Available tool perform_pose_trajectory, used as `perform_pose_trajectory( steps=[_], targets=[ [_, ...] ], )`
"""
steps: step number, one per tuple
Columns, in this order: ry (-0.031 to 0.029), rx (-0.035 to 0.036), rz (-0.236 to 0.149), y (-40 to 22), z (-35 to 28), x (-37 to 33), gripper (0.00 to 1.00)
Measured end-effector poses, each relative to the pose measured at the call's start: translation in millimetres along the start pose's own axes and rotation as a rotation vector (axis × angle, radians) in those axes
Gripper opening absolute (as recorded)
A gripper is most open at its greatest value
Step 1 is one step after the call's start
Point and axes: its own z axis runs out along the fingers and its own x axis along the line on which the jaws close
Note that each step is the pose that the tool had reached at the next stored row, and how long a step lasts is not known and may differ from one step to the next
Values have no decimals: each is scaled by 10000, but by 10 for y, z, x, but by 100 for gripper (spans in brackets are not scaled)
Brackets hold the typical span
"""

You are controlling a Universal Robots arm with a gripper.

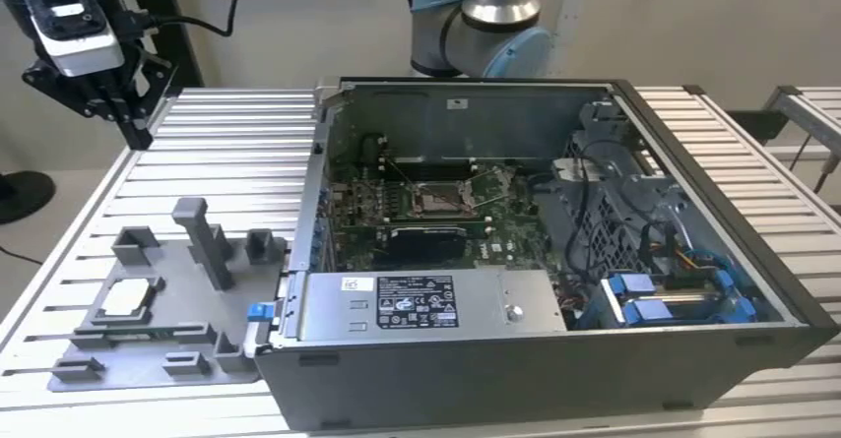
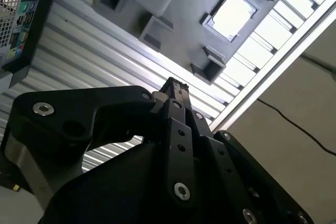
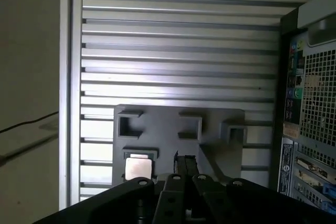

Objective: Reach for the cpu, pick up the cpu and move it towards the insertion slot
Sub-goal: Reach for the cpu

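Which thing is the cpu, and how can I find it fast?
Find the big open computer case; beside it, on the exterior view's left, lies a grey fixture plate. The cpu is the flat, pale, shiny square in a frame on that plate, unlike the dull grey blocks around it.

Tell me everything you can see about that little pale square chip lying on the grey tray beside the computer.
The cpu is a small, flat, square chip with a pale silvery-beige top that looks metallic. It lies flat, face up, seated in a raised frame on the grey fixture plate, to the exterior view's left of the open computer case. Only that frame touches it; the gripper is well apart from it.
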Motion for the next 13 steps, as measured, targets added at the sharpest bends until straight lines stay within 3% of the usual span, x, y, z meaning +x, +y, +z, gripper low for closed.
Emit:
perform_pose_trajectory(
  steps=[8, 13],
  targets=[
    [-37, 1, 1, 1, 0, 9, 0],
    [-46, -1, 0, -21, -3, 127, 0]
  ],
)
